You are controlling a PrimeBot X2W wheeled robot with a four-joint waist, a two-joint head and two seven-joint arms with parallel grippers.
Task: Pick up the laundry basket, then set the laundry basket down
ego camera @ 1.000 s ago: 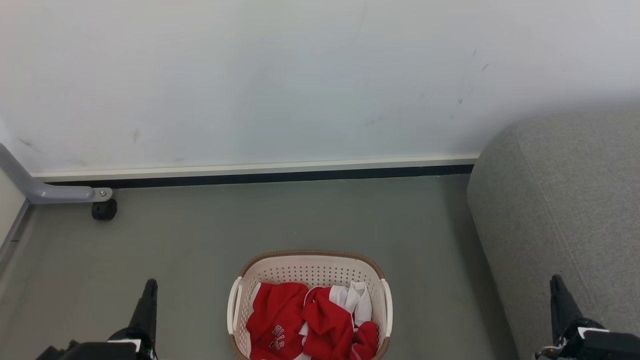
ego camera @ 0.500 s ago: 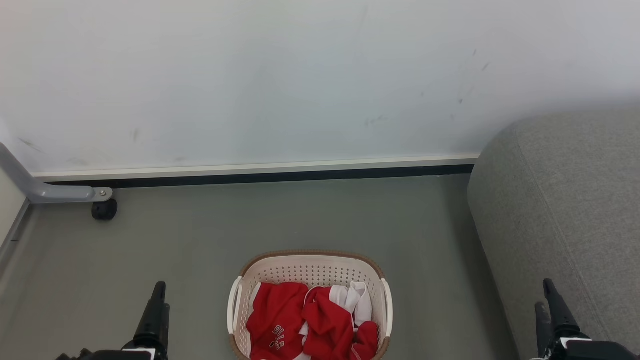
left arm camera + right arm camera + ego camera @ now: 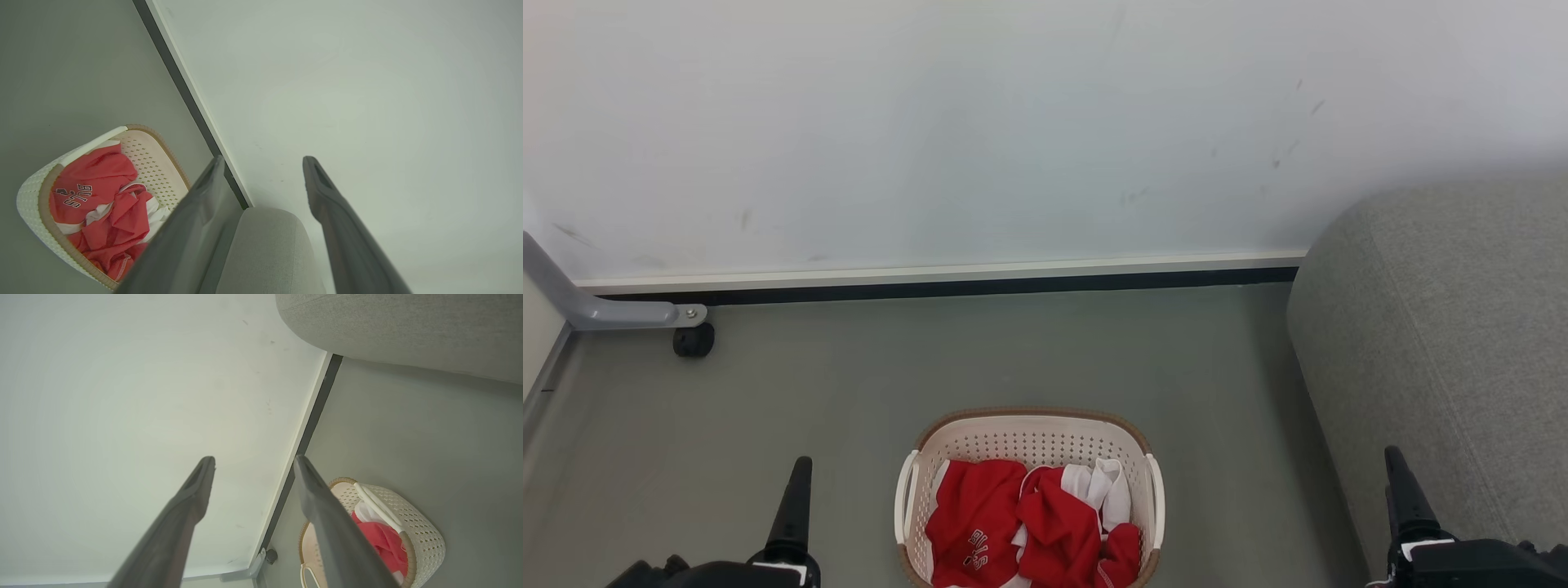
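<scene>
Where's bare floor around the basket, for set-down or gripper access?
Widest: floor between laundry basket and baseboard, and left of it toward the caster. Narrower strip between its right side and the sofa. Basket interior is crowded with red and white clothes.

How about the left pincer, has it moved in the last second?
Yes. The left pincer has slid sideways toward the laundry basket, which stayed put.

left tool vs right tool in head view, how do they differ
The left tool hangs over the floor; the right tool shows in front of the grey sofa. The left tool is nearer the laundry basket than the right tool. Both are open, empty, clear of the basket.
</scene>
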